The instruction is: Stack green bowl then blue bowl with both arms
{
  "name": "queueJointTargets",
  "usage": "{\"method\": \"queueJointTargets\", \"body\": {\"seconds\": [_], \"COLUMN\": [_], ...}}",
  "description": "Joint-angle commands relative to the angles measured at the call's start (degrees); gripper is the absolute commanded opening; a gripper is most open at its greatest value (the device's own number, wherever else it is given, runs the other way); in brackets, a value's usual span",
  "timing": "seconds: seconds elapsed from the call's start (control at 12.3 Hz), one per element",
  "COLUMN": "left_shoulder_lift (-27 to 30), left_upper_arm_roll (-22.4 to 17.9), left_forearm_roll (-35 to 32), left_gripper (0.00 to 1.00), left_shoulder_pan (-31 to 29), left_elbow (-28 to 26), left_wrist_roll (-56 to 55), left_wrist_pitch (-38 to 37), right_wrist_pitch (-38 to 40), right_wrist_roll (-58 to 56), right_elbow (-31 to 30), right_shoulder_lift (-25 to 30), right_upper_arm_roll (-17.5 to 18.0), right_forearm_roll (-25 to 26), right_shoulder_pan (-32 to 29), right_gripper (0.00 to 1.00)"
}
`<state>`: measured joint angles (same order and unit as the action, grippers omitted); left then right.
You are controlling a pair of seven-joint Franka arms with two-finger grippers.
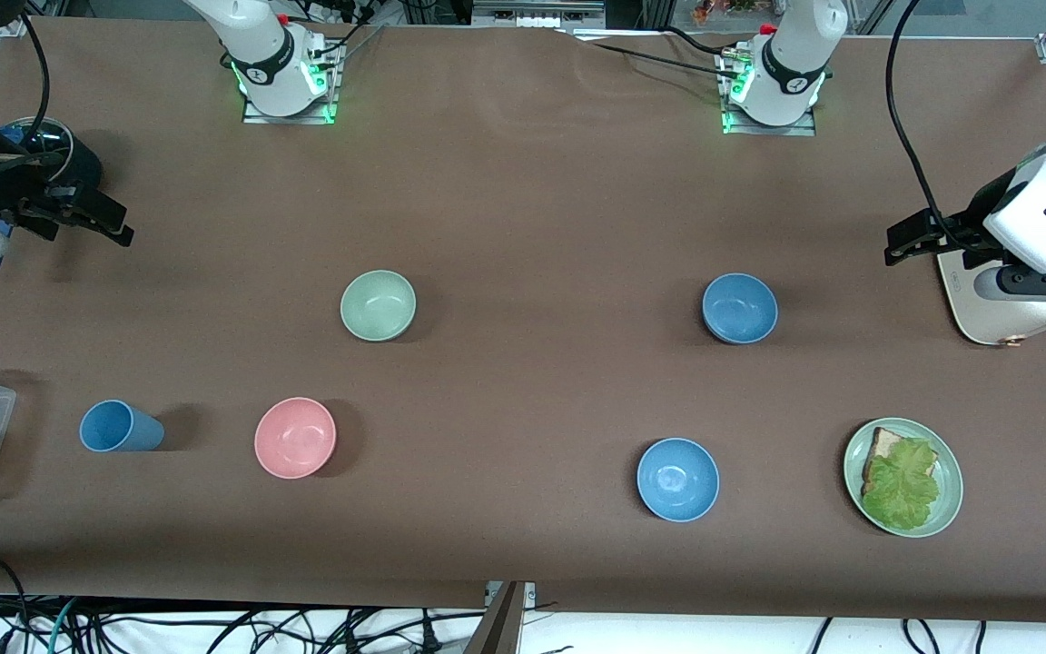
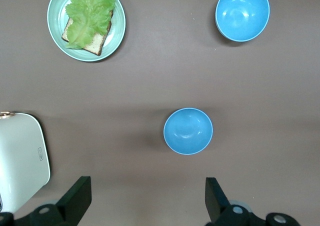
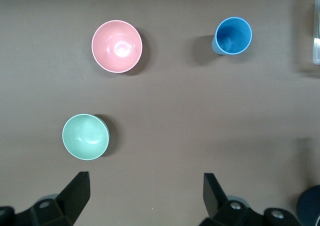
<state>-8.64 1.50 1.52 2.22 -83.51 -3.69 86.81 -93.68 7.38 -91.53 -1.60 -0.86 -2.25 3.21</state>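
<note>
Two open grippers wait aloft: left gripper over table's left-arm end, right gripper opposite; green bowl sits at nine o'clock from blue bowl.

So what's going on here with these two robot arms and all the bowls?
Nothing is being handled yet. Both arms wait at the table's ends with open, empty pincers: the left pincer hangs over the blue bowl, the right pincer well away from the green bowl. Both bowls sit apart on the brown table, unstacked. A pink bowl and a brighter blue bowl sit nearer the camera.
</note>
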Motion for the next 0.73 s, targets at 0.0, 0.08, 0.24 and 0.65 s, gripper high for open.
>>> {"method": "queueJointTargets", "body": {"seconds": [0.0,0.08,0.24,0.65], "left_shoulder_lift": [-0.8,-0.8,-0.8,-1.0], "left_upper_arm_roll": [-0.1,-0.1,-0.1,-0.1], "left_forearm_roll": [-0.7,-0.7,-0.7,-0.7], "left_gripper": [1.0,1.0,1.0,1.0], "left_shoulder_pan": [0.2,0.2,0.2,0.3], "left_elbow": [1.8,1.8,1.9,1.9], "left_wrist_roll": [1.2,1.2,1.2,1.2], "left_wrist_pitch": [-0.8,-0.8,-0.8,-0.8], "right_wrist_pitch": [3.4,5.1,5.6,5.5], "right_wrist_roll": [-0.6,-2.9,-6.1,-6.5], "right_elbow": [1.9,1.9,1.7,1.8], "right_shoulder_lift": [-0.9,-1.0,-1.0,-1.5], "right_upper_arm_roll": [0.1,0.2,0.2,0.4], "right_forearm_roll": [0.7,0.8,0.8,0.8], "right_shoulder_pan": [-0.3,-0.1,0.0,0.1], "right_gripper": [1.0,1.0,1.0,1.0]}}
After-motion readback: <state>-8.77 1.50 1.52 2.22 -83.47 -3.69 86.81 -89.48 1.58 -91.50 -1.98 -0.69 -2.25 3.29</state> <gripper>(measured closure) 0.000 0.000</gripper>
